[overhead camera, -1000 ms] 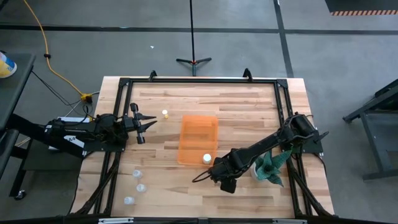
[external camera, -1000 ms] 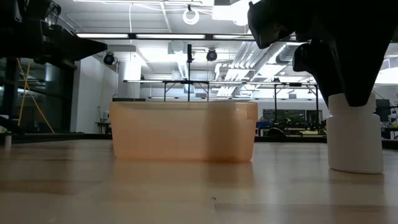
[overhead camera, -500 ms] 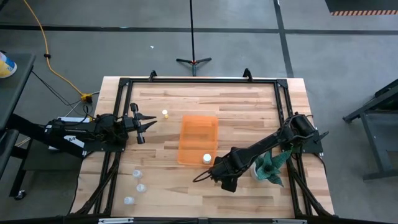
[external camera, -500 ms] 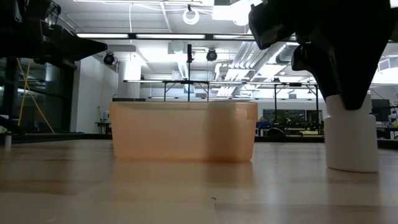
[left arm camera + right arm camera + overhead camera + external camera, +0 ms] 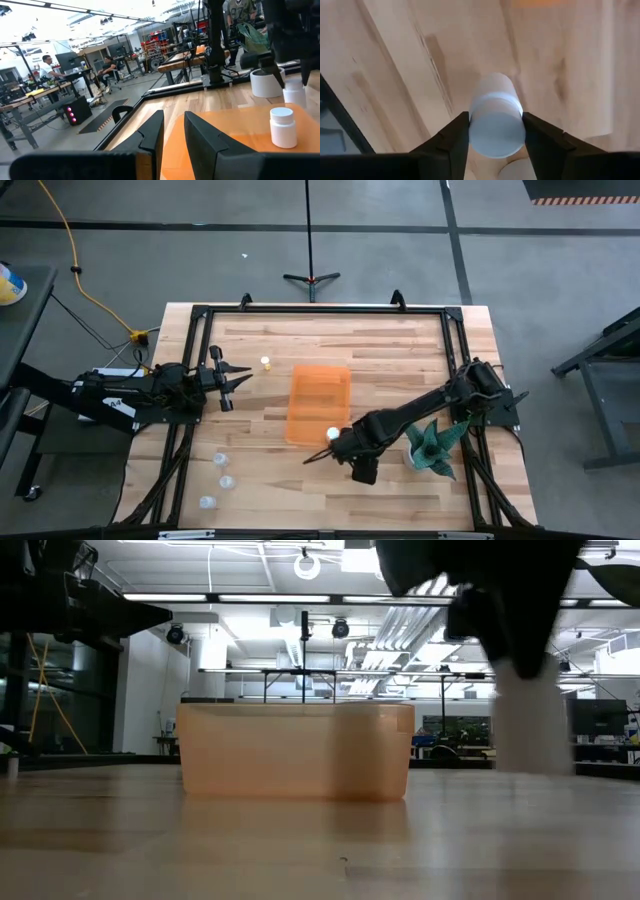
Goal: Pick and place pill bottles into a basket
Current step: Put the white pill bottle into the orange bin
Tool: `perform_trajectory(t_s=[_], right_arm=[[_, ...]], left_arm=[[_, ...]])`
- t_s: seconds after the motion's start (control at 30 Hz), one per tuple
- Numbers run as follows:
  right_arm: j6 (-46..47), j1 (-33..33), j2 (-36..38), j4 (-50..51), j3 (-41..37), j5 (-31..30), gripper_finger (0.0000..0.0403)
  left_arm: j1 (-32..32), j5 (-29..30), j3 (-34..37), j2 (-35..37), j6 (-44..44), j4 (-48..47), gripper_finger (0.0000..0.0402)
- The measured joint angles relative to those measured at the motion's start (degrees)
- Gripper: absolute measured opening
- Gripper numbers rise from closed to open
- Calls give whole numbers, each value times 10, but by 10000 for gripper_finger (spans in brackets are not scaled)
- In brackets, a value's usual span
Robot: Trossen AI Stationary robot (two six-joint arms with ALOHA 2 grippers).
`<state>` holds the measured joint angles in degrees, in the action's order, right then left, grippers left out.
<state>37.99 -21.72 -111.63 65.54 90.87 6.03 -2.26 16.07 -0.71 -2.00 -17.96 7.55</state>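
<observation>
My right gripper [image 5: 338,442] is shut on a pill bottle [image 5: 495,117] with a white cap, just off the near right corner of the orange basket [image 5: 319,403]. The bottle shows blurred in the low view [image 5: 530,725]. My left gripper [image 5: 240,377] waits open and empty at the table's left side. A yellowish bottle [image 5: 266,361] stands on its base between that gripper and the basket. Three more bottles [image 5: 220,461], [image 5: 227,481], [image 5: 207,502] stand near the table's front left. My right gripper pinches the bottle's upper part, at its white cap [image 5: 496,134], between its two fingers [image 5: 454,137], one on each side. The fingers come from above, pointing down. The bottle hangs upright below them, its base clear of the table [image 5: 530,768].
A teal spiky plant [image 5: 432,448] in a white pot stands at the table's right side, next to my right arm. The basket's wall [image 5: 295,750] rises left of the held bottle in the low view. A dark frame [image 5: 200,310] runs round the table.
My right gripper has gone up and a little toward the table's left edge and the basket, now shut on the bottle. The bottle, which stood on the table, is now lifted clear and upright.
</observation>
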Motion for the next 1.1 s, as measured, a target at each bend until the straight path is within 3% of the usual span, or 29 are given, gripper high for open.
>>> perform_trajectory(t_s=[0.23, 0.47, 0.73, 1.1], right_arm=[[-115, 40, 0, 41, 108, -19, 146], [-227, 87, 1, 70, 197, -120, 163], [-329, 170, -12, 10, 152, -62, 152], [-337, 202, -22, -98, 42, 14, 163]], left_arm=[[0, 0, 0, 0, 0, 0, 111], [0, 0, 0, 0, 0, 0, 111], [0, 2, 0, 0, 0, 0, 111], [0, 5, 0, 0, 0, -1, 111]])
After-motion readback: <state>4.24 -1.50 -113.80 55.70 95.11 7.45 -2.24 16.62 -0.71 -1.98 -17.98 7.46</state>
